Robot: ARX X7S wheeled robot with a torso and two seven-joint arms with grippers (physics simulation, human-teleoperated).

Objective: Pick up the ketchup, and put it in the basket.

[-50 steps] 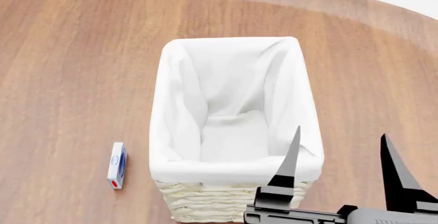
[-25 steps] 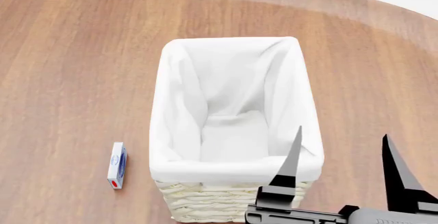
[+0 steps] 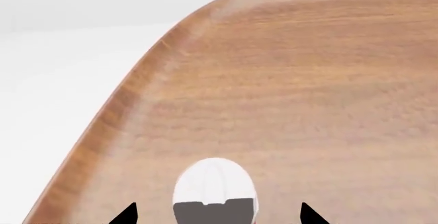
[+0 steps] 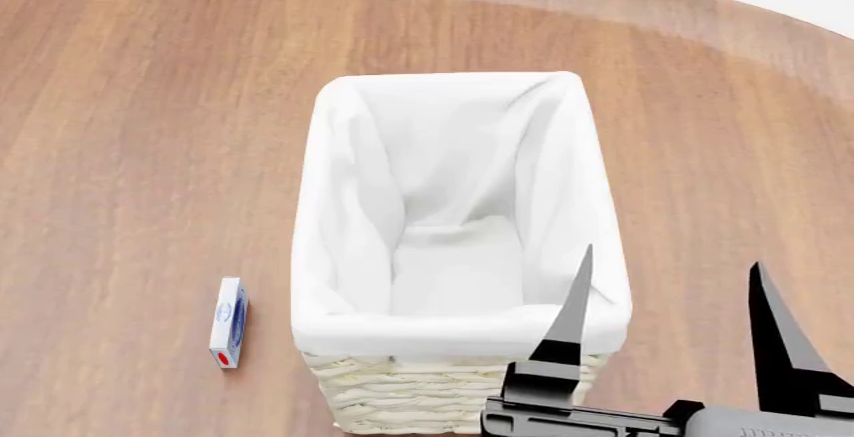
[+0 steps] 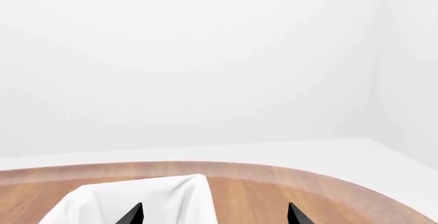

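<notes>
On the left of the head view a small flat white box (image 4: 228,323) with blue and red print lies on the wooden worktop (image 4: 134,137), well apart from everything but the basket, which stands to its right. The basket (image 4: 458,377) sits near the middle of the view, upright, its white cloth liner (image 4: 454,207) folded over the rim and its woven wall showing only at the near end. Nothing lies inside it that can be seen. The ketchup shows only in the left wrist view, between the left tips.

Right of the basket's near corner is the right end effector (image 4: 674,307), its two dark fingers (image 4: 571,302) spread wide apart with nothing between them; one finger overlaps the basket's near right rim in the picture, the other stands over bare wood. In the right wrist view its tips frame the liner's corner (image 5: 171,198).

The left wrist view shows the left end effector (image 3: 219,215) over the worktop near a rounded edge, its tips set wide apart about the white-capped bottle and holding nothing.
</notes>
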